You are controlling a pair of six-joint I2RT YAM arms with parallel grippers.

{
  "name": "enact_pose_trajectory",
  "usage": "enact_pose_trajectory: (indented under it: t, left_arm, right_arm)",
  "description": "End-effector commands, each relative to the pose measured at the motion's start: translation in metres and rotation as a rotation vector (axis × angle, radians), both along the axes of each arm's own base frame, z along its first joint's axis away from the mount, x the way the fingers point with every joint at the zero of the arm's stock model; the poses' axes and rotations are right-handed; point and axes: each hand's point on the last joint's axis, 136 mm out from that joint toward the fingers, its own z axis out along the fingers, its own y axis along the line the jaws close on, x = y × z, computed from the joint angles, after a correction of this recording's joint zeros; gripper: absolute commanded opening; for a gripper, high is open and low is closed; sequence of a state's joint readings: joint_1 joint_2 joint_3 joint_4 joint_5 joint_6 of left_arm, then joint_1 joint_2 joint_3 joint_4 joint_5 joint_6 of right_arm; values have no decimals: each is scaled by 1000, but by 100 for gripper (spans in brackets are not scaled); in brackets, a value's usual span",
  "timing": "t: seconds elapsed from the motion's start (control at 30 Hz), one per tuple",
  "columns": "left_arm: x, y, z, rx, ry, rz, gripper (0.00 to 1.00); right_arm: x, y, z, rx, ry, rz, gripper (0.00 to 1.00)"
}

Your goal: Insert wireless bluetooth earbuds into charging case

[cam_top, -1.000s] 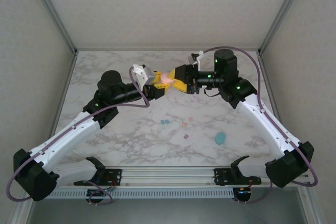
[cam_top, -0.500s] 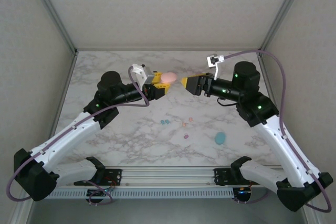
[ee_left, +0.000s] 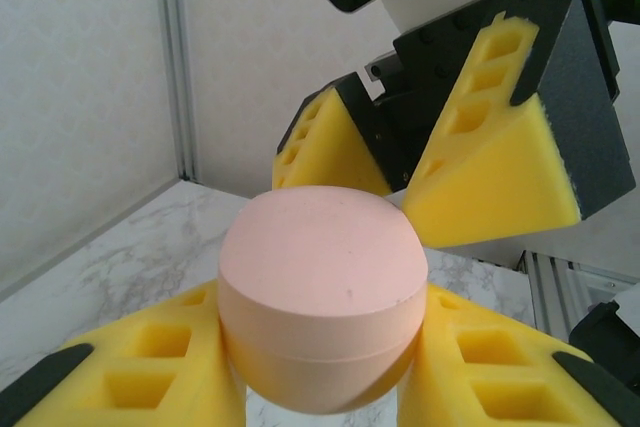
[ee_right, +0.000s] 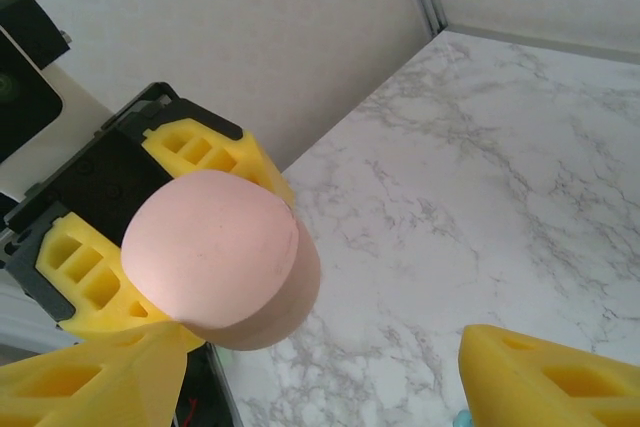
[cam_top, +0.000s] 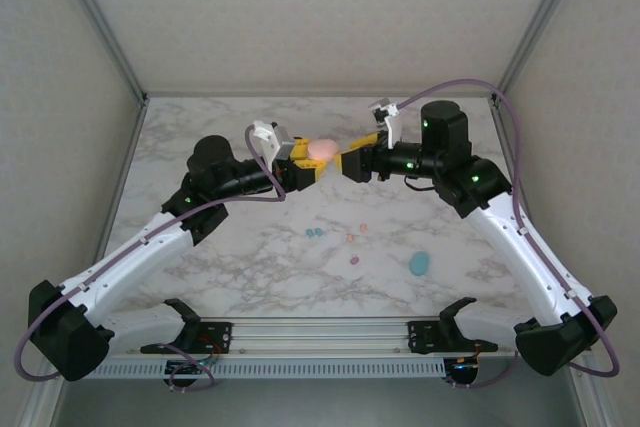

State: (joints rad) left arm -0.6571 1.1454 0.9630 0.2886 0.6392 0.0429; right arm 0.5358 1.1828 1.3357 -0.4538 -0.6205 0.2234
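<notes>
My left gripper (cam_top: 318, 157) is shut on a peach-pink oval charging case (cam_top: 322, 149) and holds it up over the far middle of the table. In the left wrist view the case (ee_left: 322, 297) sits between my yellow fingers (ee_left: 150, 377), its lid down. My right gripper (cam_top: 350, 162) is open just right of the case, one finger (ee_right: 90, 387) under its edge and the other (ee_right: 550, 377) well apart. Tiny earbuds lie on the marble: a teal pair (cam_top: 314, 232), two peach ones (cam_top: 364, 227) and a purple one (cam_top: 354, 260).
A teal oval case (cam_top: 419, 264) lies on the table (cam_top: 200, 277) at the near right. Grey walls with metal posts close in the table on three sides. A metal rail (cam_top: 320, 332) runs along the near edge between the arm bases.
The right gripper let go of the pink case, pulled back to the right and opened, then came back close to it. The left gripper held the case still.
</notes>
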Motion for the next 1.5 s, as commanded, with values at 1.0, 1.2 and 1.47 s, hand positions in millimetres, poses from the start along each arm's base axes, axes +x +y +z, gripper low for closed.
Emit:
enact_pose_trajectory:
  t: [1.0, 1.2, 1.47]
  left_arm:
    - [-16, -4, 12, -16, -12, -67, 20]
    - [-19, -4, 7, 1, -9, -75, 20]
    - [-18, -2, 8, -3, -18, -57, 20]
  right_arm:
    - [21, 3, 22, -10, -155, -78, 73]
    - [28, 1, 35, 14, -155, -126, 74]
    - [38, -2, 32, 10, -80, -190, 77]
